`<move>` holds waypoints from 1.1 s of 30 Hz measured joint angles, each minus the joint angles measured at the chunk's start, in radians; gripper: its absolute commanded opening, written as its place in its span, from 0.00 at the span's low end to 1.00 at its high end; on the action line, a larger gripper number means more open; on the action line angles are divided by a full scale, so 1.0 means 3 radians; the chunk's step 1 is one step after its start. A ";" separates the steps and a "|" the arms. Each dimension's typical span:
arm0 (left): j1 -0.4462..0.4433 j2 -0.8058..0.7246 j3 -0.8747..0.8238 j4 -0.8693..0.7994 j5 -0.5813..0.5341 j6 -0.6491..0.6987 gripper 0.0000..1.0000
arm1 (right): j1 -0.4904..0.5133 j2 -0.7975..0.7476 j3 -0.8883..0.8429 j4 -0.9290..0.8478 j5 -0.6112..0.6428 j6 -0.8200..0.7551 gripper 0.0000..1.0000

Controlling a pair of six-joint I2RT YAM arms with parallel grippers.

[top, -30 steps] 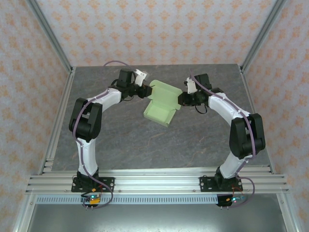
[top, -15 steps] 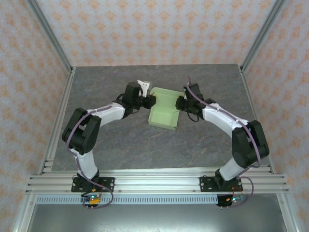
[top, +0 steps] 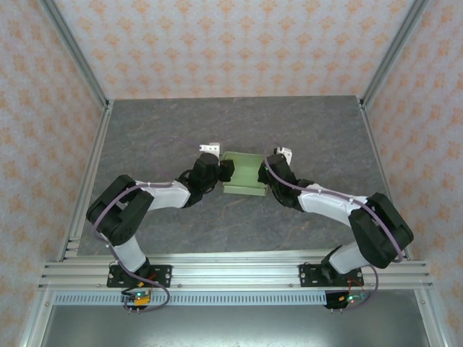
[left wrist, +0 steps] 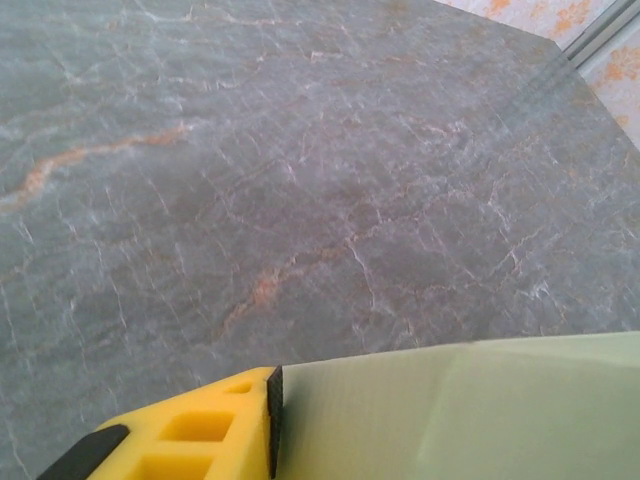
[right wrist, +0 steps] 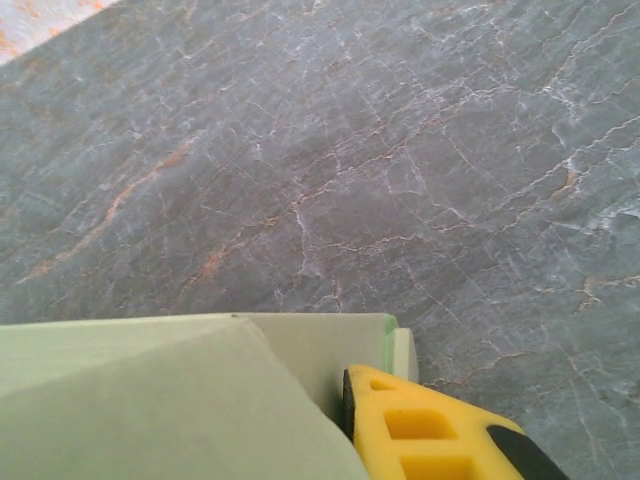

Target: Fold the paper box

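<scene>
The paper box (top: 244, 173) is pale green card, partly folded, low over the middle of the grey table (top: 304, 123). My left gripper (top: 226, 171) is at its left edge and my right gripper (top: 271, 173) at its right edge. In the left wrist view one yellow finger (left wrist: 200, 435) has its black pad against the card (left wrist: 450, 410); the other finger is hidden, so the grip is unclear. In the right wrist view a yellow finger (right wrist: 420, 430) presses the box's side wall (right wrist: 150, 400), with a folded tab beside it, and the gripper is shut on the card.
Grey marbled table stretches beyond the box in all directions. Metal frame posts (top: 79, 72) stand at the back corners and a rail (top: 231, 271) runs along the near edge by the arm bases. Patterned walls enclose the table.
Both arms drew the box from the back of the table toward the near side and lowered it. The box went from tilted and spread out to lower and more squared.
</scene>
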 measured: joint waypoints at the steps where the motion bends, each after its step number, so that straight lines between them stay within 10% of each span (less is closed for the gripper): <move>1: -0.0013 0.0011 -0.0037 0.0055 -0.0011 -0.0020 0.33 | 0.0000 -0.0022 -0.0057 0.0080 -0.0009 -0.0001 0.20; 33: 0.0439 -0.0945 -0.0507 -0.0181 0.1479 -0.0356 0.66 | 0.0006 -0.0093 -0.0819 0.1217 -0.0111 -0.0567 0.20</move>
